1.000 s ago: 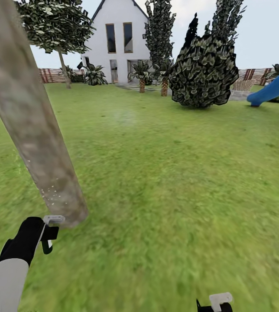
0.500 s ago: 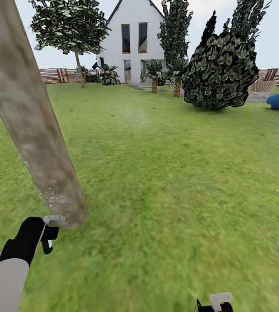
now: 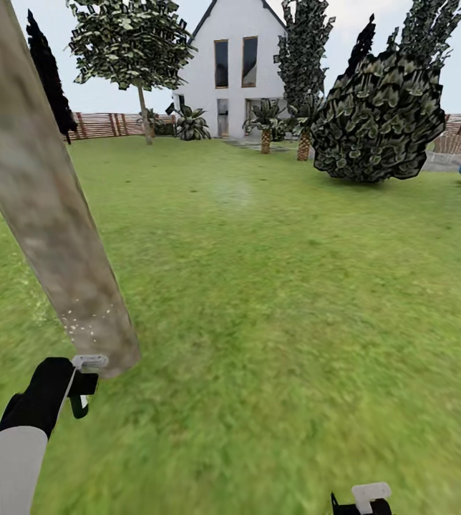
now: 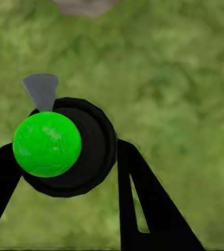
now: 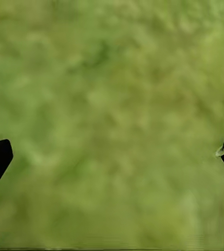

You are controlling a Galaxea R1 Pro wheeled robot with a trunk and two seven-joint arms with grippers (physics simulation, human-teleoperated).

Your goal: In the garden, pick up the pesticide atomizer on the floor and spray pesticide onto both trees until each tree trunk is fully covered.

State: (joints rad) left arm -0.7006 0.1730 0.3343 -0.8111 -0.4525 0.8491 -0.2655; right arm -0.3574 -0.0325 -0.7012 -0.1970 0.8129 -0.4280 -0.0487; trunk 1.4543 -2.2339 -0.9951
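mottled beige-grey bark covered the thick round tree trunk [image 3: 41,193], which leaned across the left side of the head view, with small white specks on its lower part. the left claw [image 3: 81,386] hung just beside the foot of this trunk, above the blurry green grass floor [image 3: 280,300]. in the left wrist view its black fingers [image 4: 143,204] pinched the pesticide atomizer [image 4: 65,146], a round black body with a bright green ball on top and a small grey nozzle. the right claw [image 5: 112,157] had its black fingertips spread wide apart over the grass. far behind stood a white house [image 3: 234,68], a brown slat wooden fence [image 3: 105,125], a second green-crowned tree [image 3: 134,50] and a big dark bush [image 3: 377,118].
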